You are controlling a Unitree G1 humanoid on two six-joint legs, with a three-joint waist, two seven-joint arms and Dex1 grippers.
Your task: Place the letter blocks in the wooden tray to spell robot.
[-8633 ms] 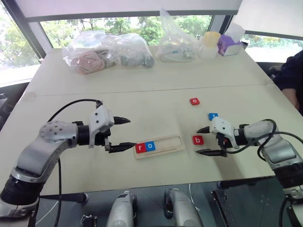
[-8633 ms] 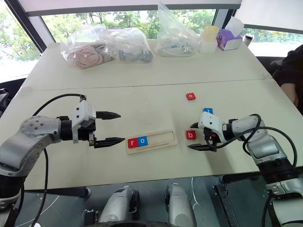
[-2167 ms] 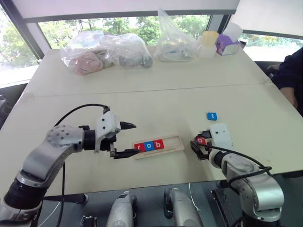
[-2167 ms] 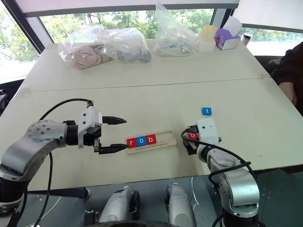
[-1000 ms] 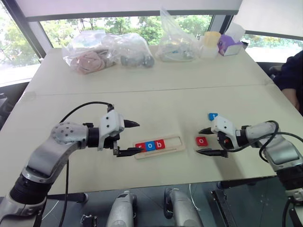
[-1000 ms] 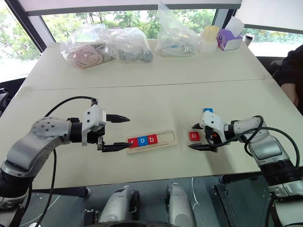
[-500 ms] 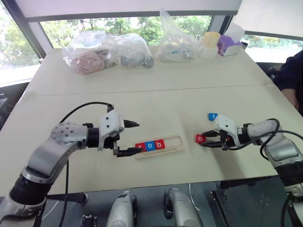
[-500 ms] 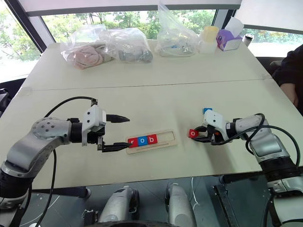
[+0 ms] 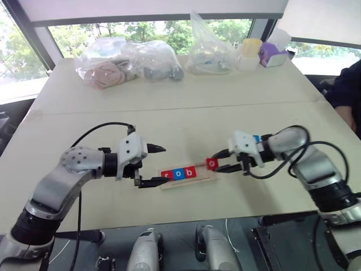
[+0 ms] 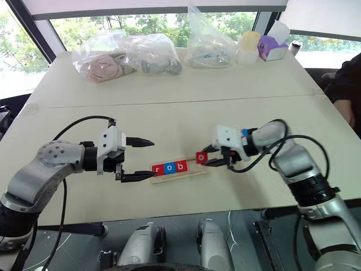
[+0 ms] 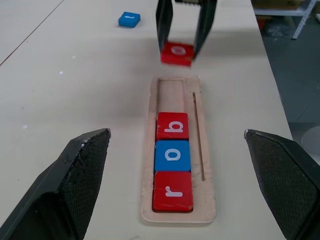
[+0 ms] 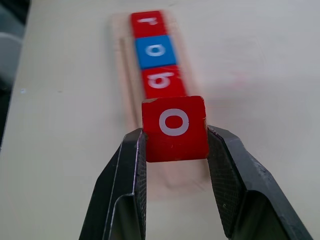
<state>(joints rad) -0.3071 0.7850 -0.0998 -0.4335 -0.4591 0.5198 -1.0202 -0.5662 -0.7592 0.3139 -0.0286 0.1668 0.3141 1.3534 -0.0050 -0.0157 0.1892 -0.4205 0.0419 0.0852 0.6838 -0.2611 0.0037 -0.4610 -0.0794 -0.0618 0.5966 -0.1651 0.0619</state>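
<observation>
Sunlit worktop [image 9: 186,121]: right gripper [image 9: 215,164] pinches the red "o" block [image 9: 211,163] above the wooden tray [image 9: 210,177], ready for its fourth slot. Left gripper [image 9: 157,165], fingers spread, flanks the tray's end, apparently steadying it.

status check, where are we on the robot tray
Right gripper shut on red o block, over wooden tray open end. Left gripper open beside tray. Slot clear.

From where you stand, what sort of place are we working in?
Probably an office or lab room used for testing: pale tables pushed together by a big window with trees outside, plastic bags of odds and ends, a tissue box, and a seated person.
</observation>
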